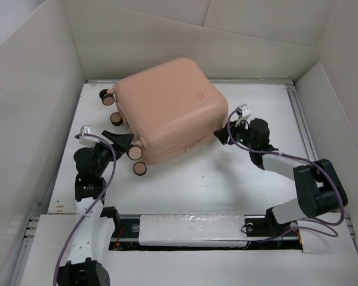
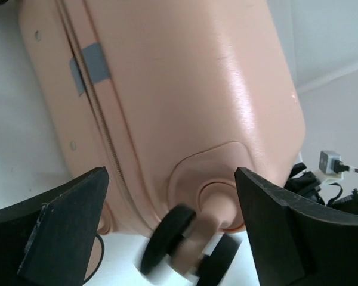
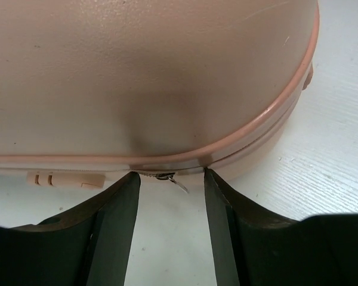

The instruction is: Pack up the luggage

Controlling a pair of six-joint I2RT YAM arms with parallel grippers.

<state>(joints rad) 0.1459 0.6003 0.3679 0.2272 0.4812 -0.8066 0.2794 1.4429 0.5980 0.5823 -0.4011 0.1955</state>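
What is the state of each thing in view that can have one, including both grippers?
luggage: closed, lying flat, emblem side up.
zipper pull: hanging free at the seam, not pinched.
wheels: pointing sideways, none gripped.
left gripper: open, straddling a wheel mount, holding nothing.
right gripper: open, one finger on each side of the zipper pull, holding nothing.

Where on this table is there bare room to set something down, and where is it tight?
Bare table between the near edge of the luggage and the arm bases; a smaller patch at the back right corner. Crowded along the left, where the left gripper sits by the wheels, and at the right gripper.
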